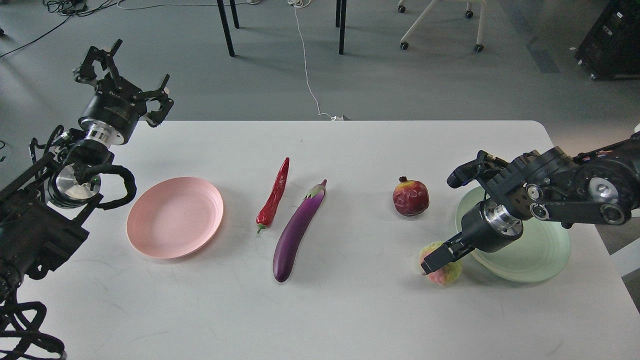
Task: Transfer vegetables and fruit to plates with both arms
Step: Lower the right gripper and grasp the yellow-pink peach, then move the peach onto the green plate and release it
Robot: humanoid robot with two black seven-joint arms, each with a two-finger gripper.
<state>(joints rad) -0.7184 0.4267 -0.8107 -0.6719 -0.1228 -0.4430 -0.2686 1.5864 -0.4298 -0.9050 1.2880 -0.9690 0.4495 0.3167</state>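
Only the head view to go on here, so here's what it shows.

The right gripper (434,259) is down at the bumpy yellow-green and pink fruit (442,270), fingers over its top-left side. It's dark and seen at an angle, so I honestly can't tell whether it's clamped on the fruit or just hovering around it. The green plate (530,260) sits directly behind the gripper, under the right wrist, its rim just beside the fruit. The pomegranate (411,196) is up and a little left of the gripper, near but not touching anything.

The left gripper (131,95) is raised off the back-left corner of the table (350,310), claws spread apart and empty. The pink plate (174,217) is below it and a bit to its right, bare. The chili pepper (273,199) and the eggplant (298,231) lie farther right of that plate, side by side, close but apart.

My read: the step in hand is grabbing the bumpy fruit for the green plate. Round stuff rolls, so I'd centre the fingers across the widest part before squeezing, not on the shoulder where they look to be now. Then lift clear of the plate rim, since it's right there, and set the fruit down toward the plate's middle. The left arm could head for the chili meanwhile.
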